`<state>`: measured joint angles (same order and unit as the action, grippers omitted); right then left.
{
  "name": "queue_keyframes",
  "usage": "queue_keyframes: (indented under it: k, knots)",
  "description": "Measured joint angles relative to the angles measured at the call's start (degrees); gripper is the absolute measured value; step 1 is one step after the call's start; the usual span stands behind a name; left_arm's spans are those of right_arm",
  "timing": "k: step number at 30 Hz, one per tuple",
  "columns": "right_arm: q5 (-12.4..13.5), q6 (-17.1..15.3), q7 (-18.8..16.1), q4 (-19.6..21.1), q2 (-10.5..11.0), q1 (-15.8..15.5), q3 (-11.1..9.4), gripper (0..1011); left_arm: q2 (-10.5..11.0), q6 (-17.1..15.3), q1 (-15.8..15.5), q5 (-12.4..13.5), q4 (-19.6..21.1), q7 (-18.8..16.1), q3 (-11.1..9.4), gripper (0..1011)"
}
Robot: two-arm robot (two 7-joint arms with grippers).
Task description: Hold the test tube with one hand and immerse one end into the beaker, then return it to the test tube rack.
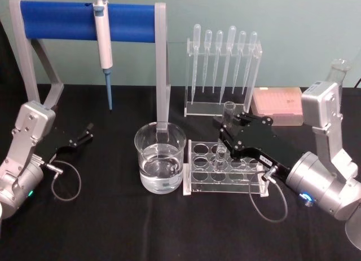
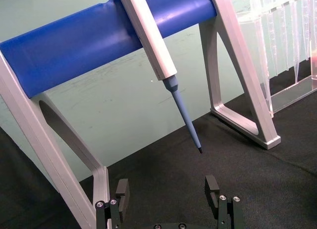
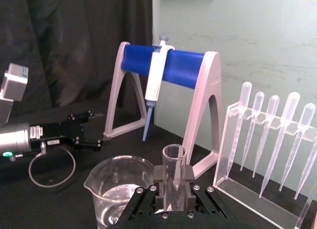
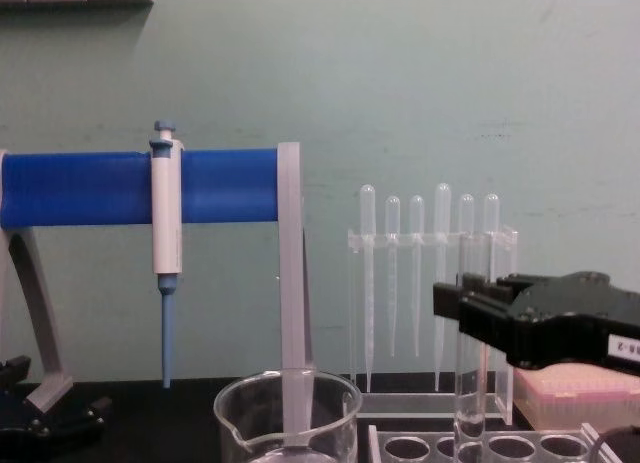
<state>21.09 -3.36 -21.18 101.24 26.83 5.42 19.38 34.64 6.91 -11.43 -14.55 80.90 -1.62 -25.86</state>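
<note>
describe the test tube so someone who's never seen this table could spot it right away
Find the clear rack with round holes, right of the water-filled beaker. Just above it, the right gripper is shut on the test tube, upright. It is open-topped glass, wider than the bulb-topped pipettes behind.

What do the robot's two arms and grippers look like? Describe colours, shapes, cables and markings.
Both arms have silver-grey boxy links and cylindrical wrists with a small blue-green light. Each ends in a black two-fingered gripper, the left gripper and the right gripper. A thin grey cable loops beside each wrist. The right gripper carries a small white label.
</note>
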Motion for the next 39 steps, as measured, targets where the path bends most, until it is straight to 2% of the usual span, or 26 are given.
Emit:
queue_keyframes:
  k: [11, 23, 27, 32, 35, 36, 38, 39]
  knots:
    - [-3.1, 0.3, -0.4, -2.5, -0.9, 1.4, 1.5, 226, 0.0, 0.0, 0.0, 0.0, 0.0, 0.0, 0.0, 1000]
    - [-5.5, -3.1, -1.6, -3.8, -1.1, 4.0, 3.2, 227, 0.0, 0.0, 0.0, 0.0, 0.0, 0.0, 0.0, 1000]
    - [-5.6, -4.1, -1.7, -3.9, -1.3, 4.4, 3.4, 313, 0.0, 0.0, 0.0, 0.0, 0.0, 0.0, 0.0, 1000]
    - [-5.6, -4.5, -1.6, -3.2, -1.1, 3.9, 3.1, 487, 0.0, 0.0, 0.0, 0.0, 0.0, 0.0, 0.0, 1000]
    - [-5.6, -4.9, -0.8, -1.3, -0.4, 2.1, 2.2, 547, 0.0, 0.0, 0.0, 0.0, 0.0, 0.0, 0.0, 1000]
    - [-5.6, -4.9, -0.5, -0.7, -0.2, 1.5, 1.9, 613, 0.0, 0.0, 0.0, 0.0, 0.0, 0.0, 0.0, 1000]
    - [-5.6, -4.9, 0.0, 0.7, 0.3, 0.0, 1.2, 653, 0.0, 0.0, 0.0, 0.0, 0.0, 0.0, 0.0, 1000]
    - [-5.4, -4.9, 0.8, 2.3, 1.0, -1.8, 0.3, 715, 0.0, 0.0, 0.0, 0.0, 0.0, 0.0, 0.0, 1000]
